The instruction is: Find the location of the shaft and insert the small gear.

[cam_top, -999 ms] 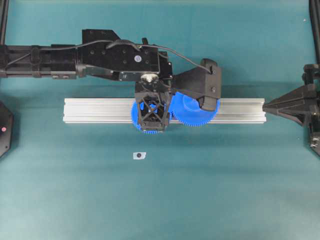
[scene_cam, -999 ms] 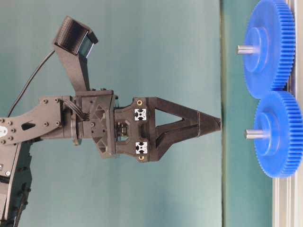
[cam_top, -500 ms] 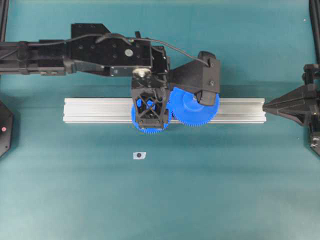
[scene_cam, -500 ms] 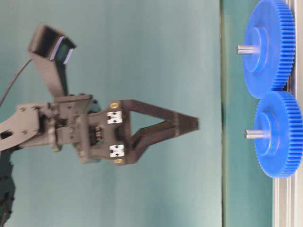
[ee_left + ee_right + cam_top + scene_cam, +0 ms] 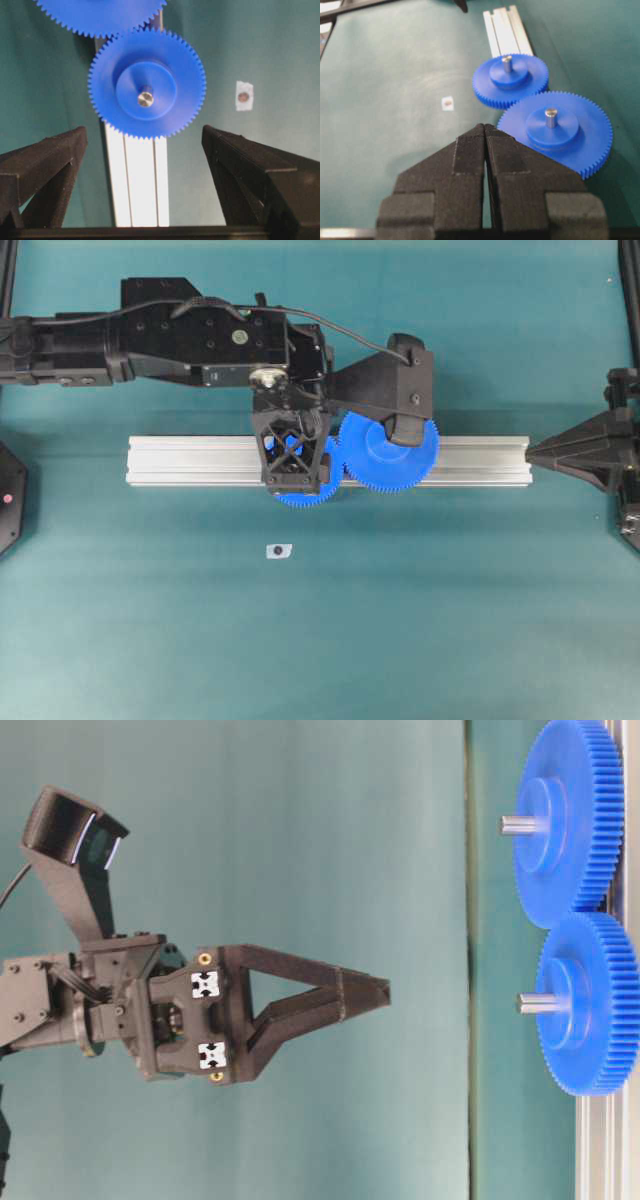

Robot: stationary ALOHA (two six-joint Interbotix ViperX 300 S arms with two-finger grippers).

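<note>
Gears sit side by side on the rail (image 5: 480, 460), teeth meshed, the small gear (image 5: 147, 82) on a pin under the left gripper (image 5: 145, 150), which hangs above it wide open and holds nothing, while the right gripper (image 5: 484, 134) is closed and empty off to the side.

Matt blue plastic small gear (image 5: 147, 82) on ribbed, brushed aluminium rail (image 5: 480, 461).
</note>
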